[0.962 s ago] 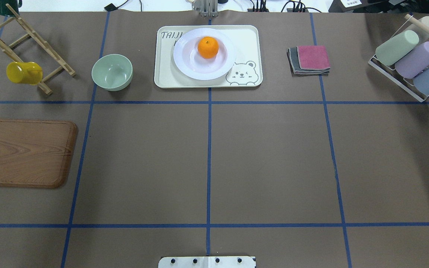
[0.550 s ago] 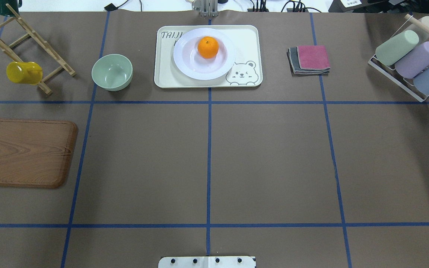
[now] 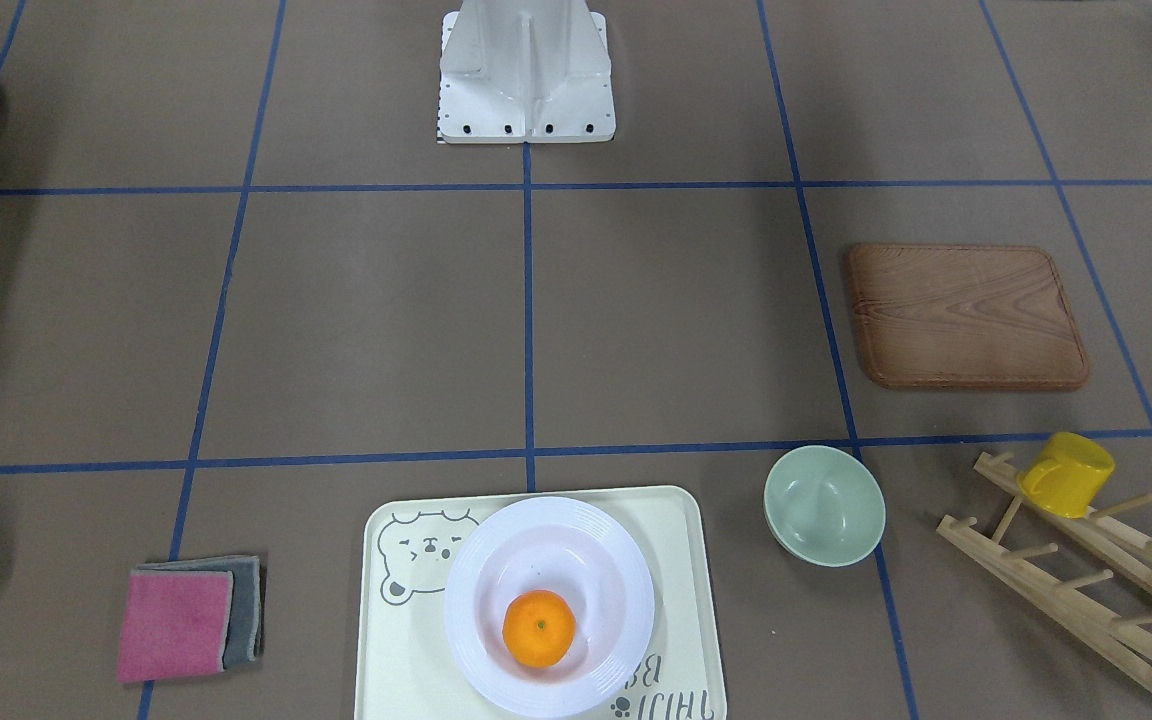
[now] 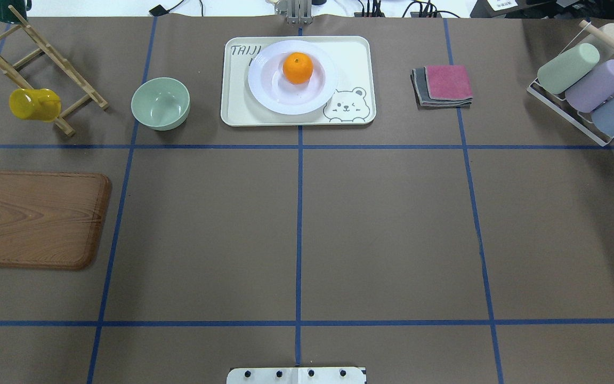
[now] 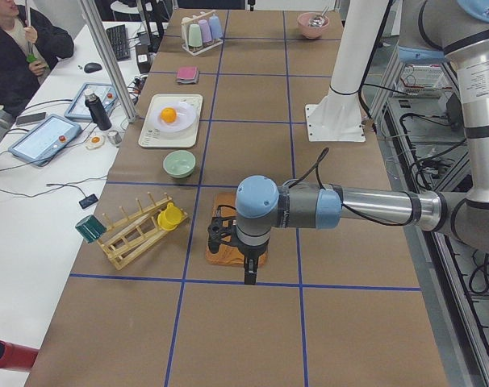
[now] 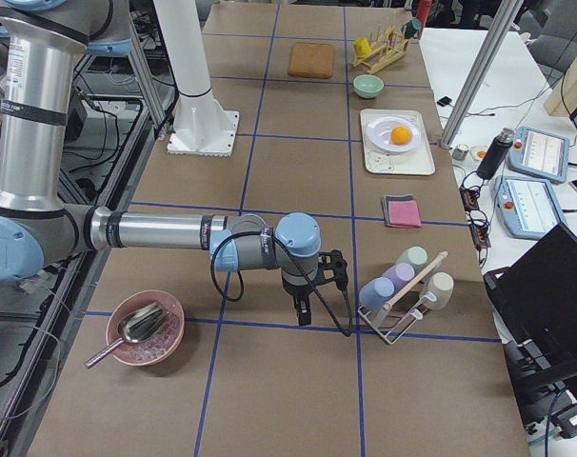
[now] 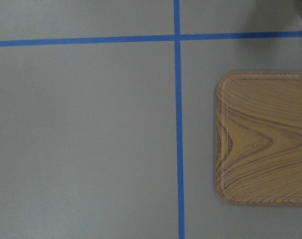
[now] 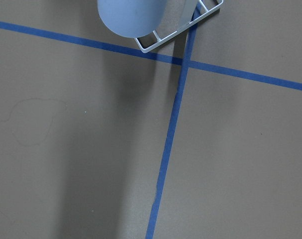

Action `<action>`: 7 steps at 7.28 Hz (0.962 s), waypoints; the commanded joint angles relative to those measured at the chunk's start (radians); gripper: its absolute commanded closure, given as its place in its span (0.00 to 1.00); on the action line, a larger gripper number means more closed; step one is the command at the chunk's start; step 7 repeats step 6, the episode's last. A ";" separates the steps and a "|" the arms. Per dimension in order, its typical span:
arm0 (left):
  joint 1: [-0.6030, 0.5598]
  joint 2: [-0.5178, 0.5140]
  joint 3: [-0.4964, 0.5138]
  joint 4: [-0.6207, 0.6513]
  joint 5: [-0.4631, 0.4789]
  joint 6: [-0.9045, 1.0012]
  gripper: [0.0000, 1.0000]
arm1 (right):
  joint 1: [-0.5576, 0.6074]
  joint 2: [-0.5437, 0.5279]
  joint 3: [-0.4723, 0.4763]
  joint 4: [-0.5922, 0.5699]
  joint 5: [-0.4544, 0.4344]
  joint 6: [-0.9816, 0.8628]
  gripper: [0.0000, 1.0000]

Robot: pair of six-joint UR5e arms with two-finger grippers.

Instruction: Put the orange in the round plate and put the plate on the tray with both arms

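Observation:
The orange (image 4: 297, 68) rests inside the white round plate (image 4: 269, 88), and the plate sits on the cream bear tray (image 4: 350, 53) at the table's far middle. The front view shows the same stack: orange (image 3: 539, 628), plate (image 3: 556, 545), tray (image 3: 681, 560). Neither gripper shows in the overhead or front views. In the left side view my left gripper (image 5: 249, 276) hangs by the wooden board, far from the tray. In the right side view my right gripper (image 6: 304, 314) hangs near the cup rack. I cannot tell whether either is open or shut.
A pale green bowl (image 4: 160, 103) stands left of the tray, folded cloths (image 4: 443, 85) to its right. A wooden board (image 4: 35, 218), a peg rack with a yellow mug (image 4: 34, 104), a cup rack (image 4: 587, 85) and a pink bowl (image 6: 144, 328) line the edges.

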 commanded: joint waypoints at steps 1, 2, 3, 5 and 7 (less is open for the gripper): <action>0.000 0.000 0.001 0.001 0.000 -0.001 0.02 | 0.000 0.000 -0.001 0.001 -0.001 0.000 0.00; 0.000 0.000 0.001 0.001 0.002 -0.001 0.01 | 0.000 0.000 -0.001 0.001 -0.001 0.000 0.00; 0.000 0.000 0.001 0.001 0.002 -0.001 0.02 | 0.000 0.000 -0.001 0.003 -0.001 0.000 0.00; -0.001 0.000 -0.001 0.001 0.000 -0.001 0.02 | 0.000 0.000 -0.001 0.003 -0.001 0.002 0.00; 0.000 0.000 -0.002 0.001 0.000 -0.001 0.02 | 0.000 0.000 -0.005 0.003 -0.001 0.010 0.00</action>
